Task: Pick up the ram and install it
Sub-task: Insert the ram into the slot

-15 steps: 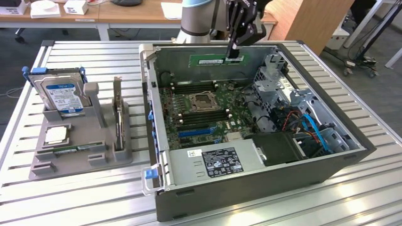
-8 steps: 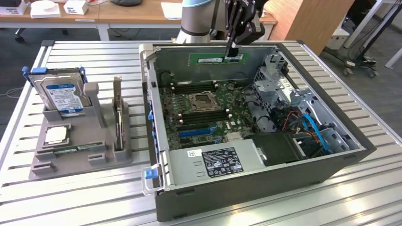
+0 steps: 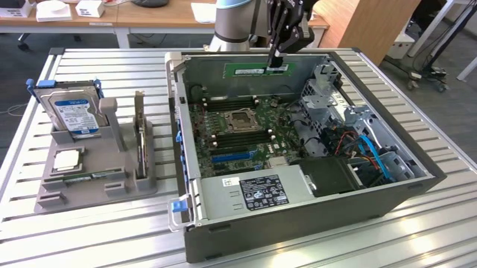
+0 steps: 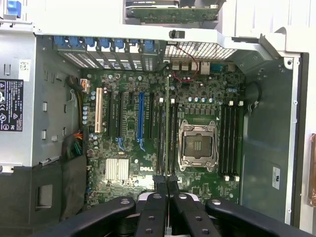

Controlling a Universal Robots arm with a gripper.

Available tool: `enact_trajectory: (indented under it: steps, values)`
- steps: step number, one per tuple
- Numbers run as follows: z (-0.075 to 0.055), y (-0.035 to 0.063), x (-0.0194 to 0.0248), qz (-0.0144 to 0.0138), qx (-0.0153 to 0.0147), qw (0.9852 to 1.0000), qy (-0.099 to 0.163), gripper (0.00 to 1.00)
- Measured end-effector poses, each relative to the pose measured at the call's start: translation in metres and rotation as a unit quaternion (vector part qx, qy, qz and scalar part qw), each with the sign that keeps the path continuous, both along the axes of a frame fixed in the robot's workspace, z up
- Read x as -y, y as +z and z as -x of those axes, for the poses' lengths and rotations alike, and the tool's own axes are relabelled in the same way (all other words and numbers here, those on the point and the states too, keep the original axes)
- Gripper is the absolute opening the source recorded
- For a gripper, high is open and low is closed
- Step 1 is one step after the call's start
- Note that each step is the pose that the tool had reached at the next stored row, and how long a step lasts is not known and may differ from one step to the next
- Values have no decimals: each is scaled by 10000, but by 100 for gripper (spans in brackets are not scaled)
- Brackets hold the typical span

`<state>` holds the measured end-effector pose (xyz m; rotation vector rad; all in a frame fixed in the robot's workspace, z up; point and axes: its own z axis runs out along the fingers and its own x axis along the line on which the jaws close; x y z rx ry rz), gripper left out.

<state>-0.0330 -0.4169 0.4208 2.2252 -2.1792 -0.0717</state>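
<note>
gripper [image 3: 275, 66] was pinched almost fully shut on the ram [image 3: 257, 70], biting its top edge a bit off-centre toward the exterior view's right. ram hung level in the air over the far side of the open case [image 3: 298, 234], clear of the board [image 3: 216, 125], not seated in anything. handling call: light, stiff, thin pcb, so weight's no issue, but it's fragile. chips and the contact edge shouldn't be squeezed or scraped, and smooth laminate could slip or pivot in the pads under side load. best hold is roughly what it had: flat faces near the top edge, contact edge free below. nearer the middle would likely resist tilt better. exterior view gave the stick's full length and its height over the board, plus the holder [image 3: 89, 167] on the table with the drive [image 3: 75, 114] and card [image 3: 139, 131]. wrist view looked straight down past the closed fingers [image 4: 152, 212]: ram read edge-on as a thin line, running parallel to the slots [image 4: 229, 140] that flank the socket [image 4: 198, 145]. that alignment wasn't readable from outside, and height wasn't readable from the wrist.
</note>
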Motion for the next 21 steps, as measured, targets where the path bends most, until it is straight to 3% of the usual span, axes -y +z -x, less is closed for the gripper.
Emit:
enact_trajectory:
  steps: [21]
  values:
    - [0, -232, 0, -3, 1, 10000, 0, 11]
